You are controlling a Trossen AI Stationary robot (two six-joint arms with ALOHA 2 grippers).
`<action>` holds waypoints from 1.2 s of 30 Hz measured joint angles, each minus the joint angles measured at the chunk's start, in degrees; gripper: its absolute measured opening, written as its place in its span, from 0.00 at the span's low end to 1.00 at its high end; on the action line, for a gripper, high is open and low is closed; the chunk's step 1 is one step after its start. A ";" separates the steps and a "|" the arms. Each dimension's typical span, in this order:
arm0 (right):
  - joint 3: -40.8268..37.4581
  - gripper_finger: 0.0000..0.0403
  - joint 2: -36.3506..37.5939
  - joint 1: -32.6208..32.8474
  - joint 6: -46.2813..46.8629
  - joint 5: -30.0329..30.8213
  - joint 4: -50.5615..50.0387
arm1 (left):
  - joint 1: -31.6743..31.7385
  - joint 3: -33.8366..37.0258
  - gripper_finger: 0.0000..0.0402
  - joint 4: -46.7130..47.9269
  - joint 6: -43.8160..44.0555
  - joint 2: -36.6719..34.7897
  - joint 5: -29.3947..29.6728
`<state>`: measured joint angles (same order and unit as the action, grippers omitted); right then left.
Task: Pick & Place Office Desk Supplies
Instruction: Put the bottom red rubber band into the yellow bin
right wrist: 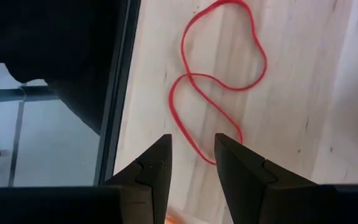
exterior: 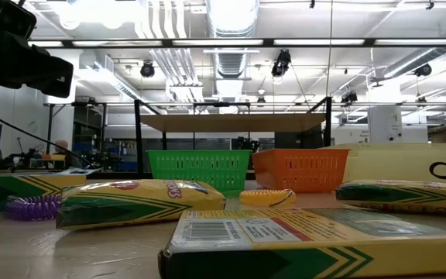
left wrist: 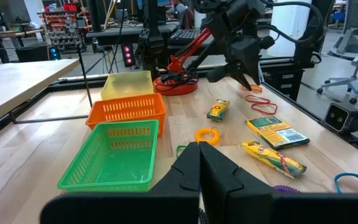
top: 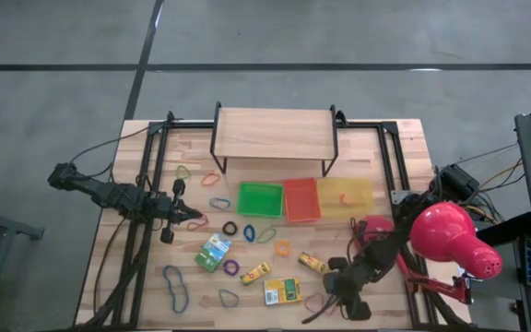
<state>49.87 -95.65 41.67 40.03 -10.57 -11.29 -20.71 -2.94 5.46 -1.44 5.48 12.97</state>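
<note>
From above, the right claw (top: 332, 293) hangs over the desk's (top: 376, 148) near edge by a red rubber band (top: 314, 302), while the left claw (top: 194, 219) waits pinched together beside the green tray (top: 259, 199); its own wrist view shows the right claw (right wrist: 192, 152) parted, empty, over the twisted red rubber band (right wrist: 216, 78)

Yellow-green boxes (exterior: 134, 203) on table, green tray (exterior: 198, 169), orange tray (exterior: 300, 168)
</note>
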 joint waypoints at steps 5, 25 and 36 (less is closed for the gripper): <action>-1.12 0.29 -0.22 -0.01 -0.15 2.60 -0.51 | 0.00 0.01 0.00 -0.01 -0.01 0.00 0.00; -1.32 0.29 -3.35 2.63 2.42 7.69 1.22 | 0.00 0.01 0.00 0.01 0.00 0.00 0.01; -1.11 0.27 -6.46 2.73 3.01 8.82 1.59 | 0.00 0.01 0.00 -0.01 -0.02 0.00 0.00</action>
<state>48.75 -102.11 44.40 43.04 -1.75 -9.70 -20.71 -2.93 5.45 -1.45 5.48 12.97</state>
